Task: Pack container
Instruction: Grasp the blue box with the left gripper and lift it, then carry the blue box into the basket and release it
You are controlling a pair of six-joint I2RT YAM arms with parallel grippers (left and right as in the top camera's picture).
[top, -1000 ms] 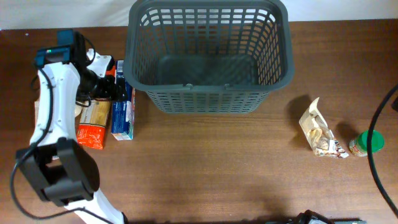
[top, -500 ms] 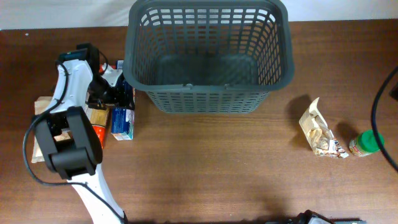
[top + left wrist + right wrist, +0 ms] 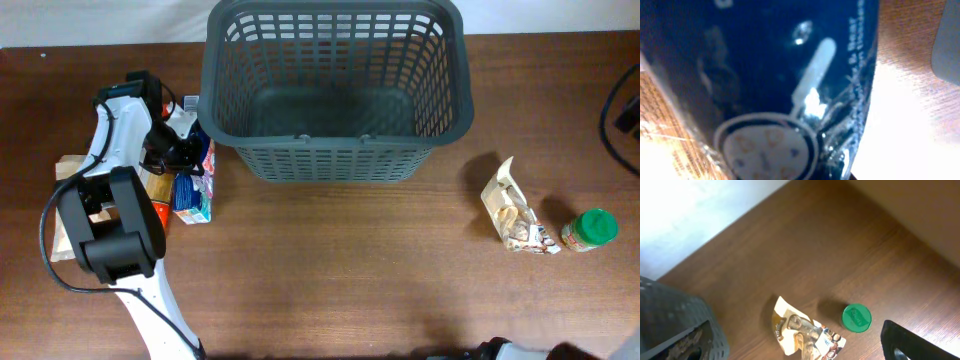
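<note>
The likeliest slip is at the basket [image 3: 335, 162], which stands empty just to the right of the left claw [image 3: 182, 158], its rim looking higher than the claw. A box swung straight across would probably strike that wall. A shallow pinch could drop it, or drag the orange pack [image 3: 161, 214] on the claw's left. The claw sits on the blue box [image 3: 193, 192]. Its fingers are clamped on the box.
</note>
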